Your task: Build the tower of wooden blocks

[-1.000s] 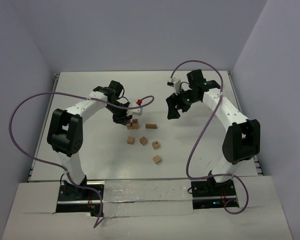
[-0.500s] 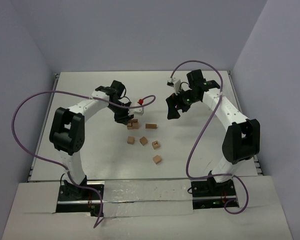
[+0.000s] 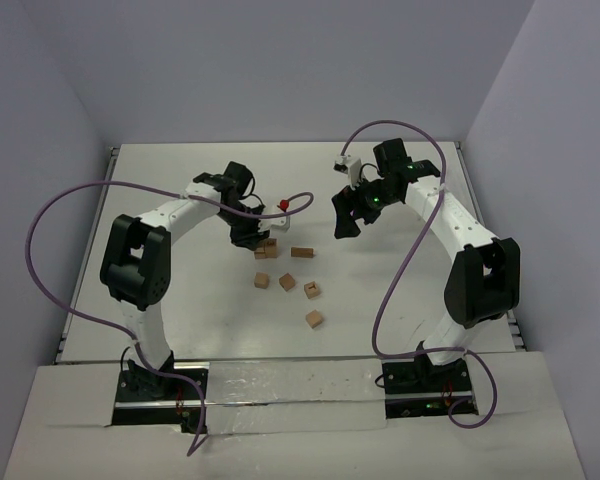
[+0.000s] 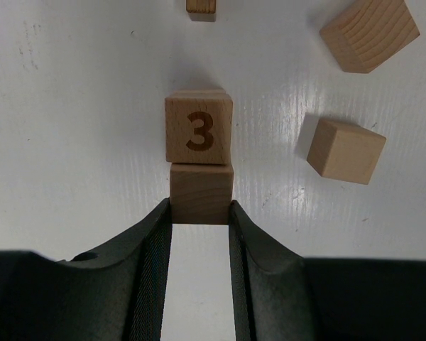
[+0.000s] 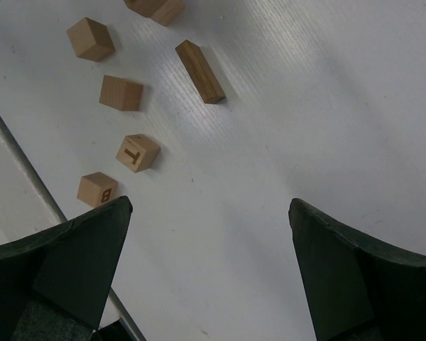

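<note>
While in left gripper, block beside 3-block.

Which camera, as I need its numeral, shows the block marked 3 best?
Left wrist: the block marked 3 sits centred, numeral sharp, beyond the plain block in the left gripper. The top view gives only a tan speck; the right wrist shows no readable 3.

Bright and even all over, soft overhead light, just a mild sheen on the white table toward 1 o'clock in the right wrist view. Short soft shadow hugging each wood block, on its 9 to 12 o'clock side in the left wrist view. Crisp grain up close, softer from the top, murky dark fingers at 6 o'clock.
</note>
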`<action>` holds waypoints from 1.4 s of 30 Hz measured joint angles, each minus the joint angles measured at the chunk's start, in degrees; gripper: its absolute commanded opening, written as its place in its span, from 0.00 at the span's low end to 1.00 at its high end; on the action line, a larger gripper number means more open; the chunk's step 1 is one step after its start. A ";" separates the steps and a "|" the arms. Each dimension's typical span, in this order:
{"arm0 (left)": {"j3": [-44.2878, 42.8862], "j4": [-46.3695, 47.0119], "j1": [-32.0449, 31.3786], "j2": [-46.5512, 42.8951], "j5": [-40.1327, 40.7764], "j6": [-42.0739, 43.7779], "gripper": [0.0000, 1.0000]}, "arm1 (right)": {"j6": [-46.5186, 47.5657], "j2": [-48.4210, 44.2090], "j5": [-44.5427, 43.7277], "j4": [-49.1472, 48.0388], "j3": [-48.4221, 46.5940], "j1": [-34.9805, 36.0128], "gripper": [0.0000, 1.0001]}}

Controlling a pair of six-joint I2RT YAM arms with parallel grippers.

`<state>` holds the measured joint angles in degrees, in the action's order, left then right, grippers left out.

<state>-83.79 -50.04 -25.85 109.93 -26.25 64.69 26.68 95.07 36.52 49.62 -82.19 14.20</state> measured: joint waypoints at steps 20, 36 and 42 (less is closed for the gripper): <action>-0.57 0.00 -0.33 0.79 0.38 -1.08 0.65 | 0.02 0.07 0.32 0.19 -0.43 -0.02 1.00; -0.57 -2.08 3.57 -6.83 -1.36 -2.96 0.89 | -0.24 0.90 0.37 0.58 -1.51 0.17 0.99; 4.20 5.27 15.14 -25.31 -5.80 -12.45 0.99 | -2.60 0.31 -3.18 -1.31 -0.45 4.41 0.93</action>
<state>-79.59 -44.77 -10.70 84.62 -32.05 52.23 24.08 95.38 33.35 48.30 -82.65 18.61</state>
